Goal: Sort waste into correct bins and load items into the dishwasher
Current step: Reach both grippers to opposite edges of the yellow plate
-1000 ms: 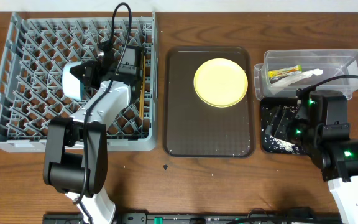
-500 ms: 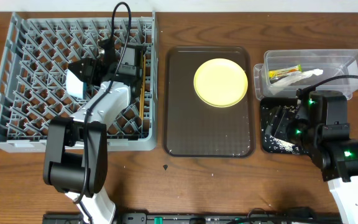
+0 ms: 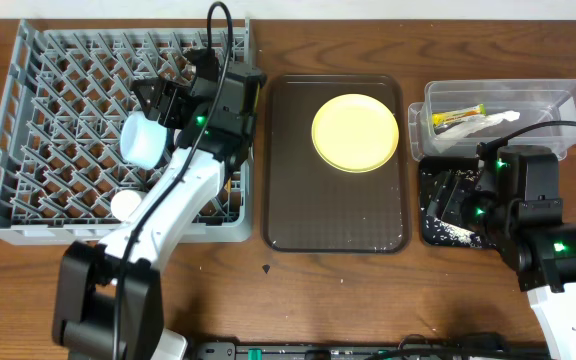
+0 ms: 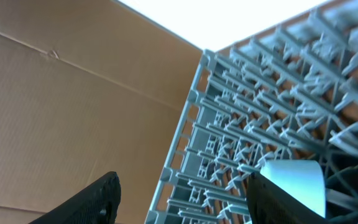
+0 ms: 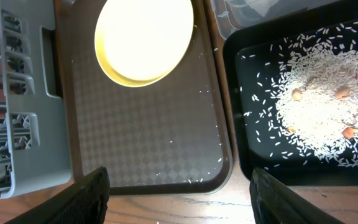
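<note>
Bowl (image 3: pixel 145 141), light-blue, seemingly sideways in grey rack (image 3: pixel 68 90)

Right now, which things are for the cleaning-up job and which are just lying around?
For the job:
grey dish rack
light-blue bowl
white bowl
yellow plate
clear tub holding the wrappers
black tray holding the rice scraps

Just lying about:
brown serving tray
cardboard behind the rack

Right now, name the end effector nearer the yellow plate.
Right: right end effector hovers over the black tray, right of the yellow plate; left end effector farther left, over the rack.
</note>
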Motion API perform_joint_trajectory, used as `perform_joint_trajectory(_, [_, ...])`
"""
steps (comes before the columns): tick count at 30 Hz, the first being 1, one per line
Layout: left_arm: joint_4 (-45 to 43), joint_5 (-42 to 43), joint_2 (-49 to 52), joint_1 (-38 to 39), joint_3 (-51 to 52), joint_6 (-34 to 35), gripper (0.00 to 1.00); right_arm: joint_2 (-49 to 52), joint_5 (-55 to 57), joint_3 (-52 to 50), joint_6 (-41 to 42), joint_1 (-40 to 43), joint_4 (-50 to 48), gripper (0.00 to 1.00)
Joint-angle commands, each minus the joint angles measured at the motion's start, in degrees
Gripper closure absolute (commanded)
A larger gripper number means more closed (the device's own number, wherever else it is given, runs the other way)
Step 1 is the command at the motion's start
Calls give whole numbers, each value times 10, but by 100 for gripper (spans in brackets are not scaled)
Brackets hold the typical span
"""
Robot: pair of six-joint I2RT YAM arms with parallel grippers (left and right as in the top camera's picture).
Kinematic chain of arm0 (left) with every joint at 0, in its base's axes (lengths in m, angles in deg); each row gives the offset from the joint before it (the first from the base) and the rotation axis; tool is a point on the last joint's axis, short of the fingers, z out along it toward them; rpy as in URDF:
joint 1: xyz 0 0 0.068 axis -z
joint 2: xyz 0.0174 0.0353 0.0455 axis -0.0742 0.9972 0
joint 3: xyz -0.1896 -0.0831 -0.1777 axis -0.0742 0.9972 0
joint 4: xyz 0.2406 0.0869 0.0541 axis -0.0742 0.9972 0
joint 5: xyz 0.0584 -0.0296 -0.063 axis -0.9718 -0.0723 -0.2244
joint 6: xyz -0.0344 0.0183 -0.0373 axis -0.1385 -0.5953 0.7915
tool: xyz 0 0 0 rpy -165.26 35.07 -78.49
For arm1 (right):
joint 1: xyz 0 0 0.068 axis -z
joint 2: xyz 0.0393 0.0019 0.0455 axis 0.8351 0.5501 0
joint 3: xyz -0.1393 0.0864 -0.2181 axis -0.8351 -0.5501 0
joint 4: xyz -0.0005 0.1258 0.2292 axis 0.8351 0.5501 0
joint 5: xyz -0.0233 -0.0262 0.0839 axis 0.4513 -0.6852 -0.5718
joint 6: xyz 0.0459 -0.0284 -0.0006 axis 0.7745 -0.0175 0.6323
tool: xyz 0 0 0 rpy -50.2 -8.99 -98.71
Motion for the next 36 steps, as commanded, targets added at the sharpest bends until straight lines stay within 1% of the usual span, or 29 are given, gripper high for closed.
perform_joint_trajectory(1, [17, 14, -7, 9, 1, 12, 34, 0, -1, 3, 2, 4, 4, 30])
perform_joint_trajectory(2, [26, 14, -9, 18, 1, 12, 34, 0, -1, 3, 2, 4, 6, 30])
perform_joint_trajectory(4, [28, 20, -17, 43, 1, 39, 34, 0, -1, 3, 2, 4, 10, 30])
perform_joint_trajectory(5, [37, 43, -24, 61, 1, 46, 34, 0, -1, 3, 2, 4, 11, 29])
perform_joint_trajectory(7, [64, 122, -40, 104, 0, 58, 34, 0, -1, 3, 2, 4, 11, 29])
perform_joint_trajectory(9, [99, 216, -54, 149, -4, 103, 35, 0, -1, 3, 2, 4, 11, 29])
perform_joint_trajectory(12, [134, 389, -65, 200, -10, 176, 35, 0, -1, 3, 2, 4, 11, 29])
perform_joint_trajectory(13, [138, 455, -65, 212, -10, 224, 36, 0, -1, 3, 2, 4, 11, 29])
perform_joint_trajectory(14, [140, 486, -64, 215, -10, 254, 36, 0, -1, 3, 2, 4, 11, 29])
perform_joint_trajectory(16, [144, 583, -61, 214, -10, 359, 36, 0, -1, 3, 2, 4, 11, 29])
perform_joint_trajectory(17, [143, 627, -58, 209, -10, 407, 41, 0, -1, 3, 2, 4, 12, 29])
perform_joint_trajectory(19, [143, 688, -54, 196, -10, 493, 45, 0, -1, 3, 2, 4, 13, 29])
perform_joint_trajectory(21, [141, 714, -49, 183, -10, 545, 46, 0, -1, 3, 2, 4, 14, 29])
perform_joint_trajectory(22, [135, 724, -43, 176, -10, 558, 46, 0, -1, 3, 2, 4, 15, 29])
perform_joint_trajectory(27, [107, 768, 0, 149, -10, 591, 45, 0, -1, 3, 2, 4, 15, 29])
perform_joint_trajectory(29, [107, 777, 23, 141, -10, 591, 44, 0, -1, 3, 2, 4, 15, 29])
perform_joint_trajectory(30, [109, 780, 30, 138, -10, 591, 40, 0, -1, 3, 2, 4, 14, 32])
perform_joint_trajectory(35, [122, 790, 25, 119, -10, 588, 40, 20, -1, -16, 6, -5, -38, 59])
perform_joint_trajectory(36, [125, 790, 15, 116, -10, 585, 38, 31, -1, -20, 20, -8, -48, 60])
